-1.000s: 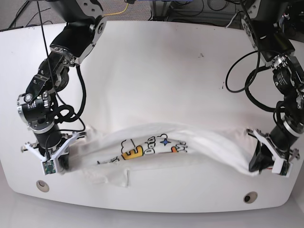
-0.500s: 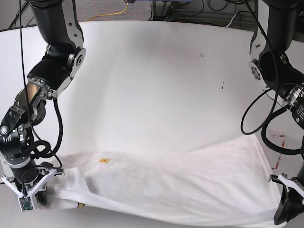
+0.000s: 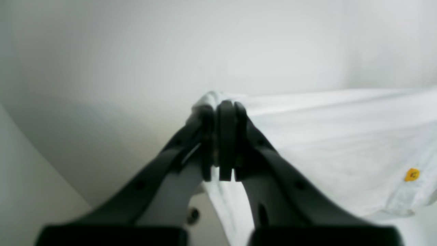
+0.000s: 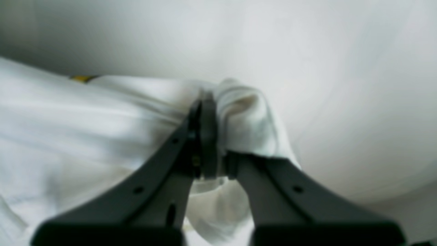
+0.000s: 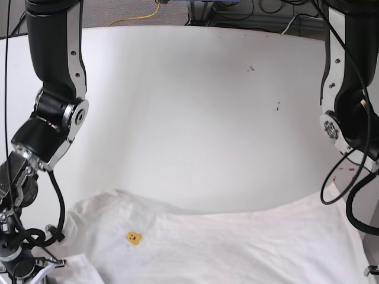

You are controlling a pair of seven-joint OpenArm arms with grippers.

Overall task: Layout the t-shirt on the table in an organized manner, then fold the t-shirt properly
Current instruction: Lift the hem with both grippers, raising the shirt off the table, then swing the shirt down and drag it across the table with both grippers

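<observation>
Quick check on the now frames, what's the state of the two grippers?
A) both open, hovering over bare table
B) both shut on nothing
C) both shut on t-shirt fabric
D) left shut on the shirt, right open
C: in the wrist views the left gripper and the right gripper each have their jaws closed on bunched white cloth of the t-shirt.

Both arms reach low toward the near edge, left gripper (image 3: 220, 106) and right gripper (image 4: 211, 102) each clamped tight on cloth bunched between the fingertips, apparently raised.
</observation>
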